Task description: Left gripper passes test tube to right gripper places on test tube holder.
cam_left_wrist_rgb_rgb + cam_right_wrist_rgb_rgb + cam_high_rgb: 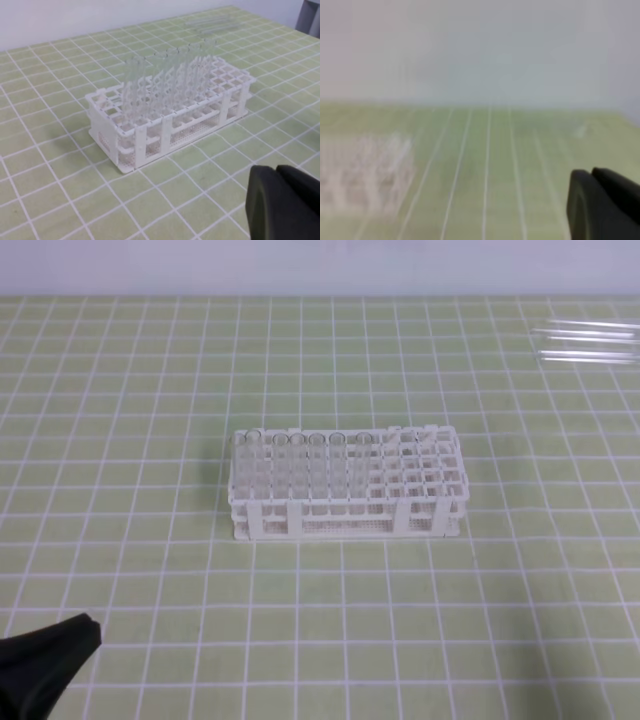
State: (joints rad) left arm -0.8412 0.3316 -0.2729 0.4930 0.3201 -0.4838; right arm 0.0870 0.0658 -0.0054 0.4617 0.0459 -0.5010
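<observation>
The counter (120, 390) is covered by a light green mat ruled with a white grid, flat throughout. A plain pale wall (320, 265) runs along its far edge.

The test tube holder (345, 502), white plastic, stands upright near the middle of the counter. Several clear tubes (300, 455) stand upright in its left portion; the right-hand holes show none.

Loose test tubes (590, 343) lie flat at the far right of the counter, well apart from the holder.

The left gripper (280, 202) is at the near left corner, jaws closed together, holding nothing. The right gripper (600, 202) appears in its own wrist view, which is badly blurred; its jaws are likewise closed and empty.
</observation>
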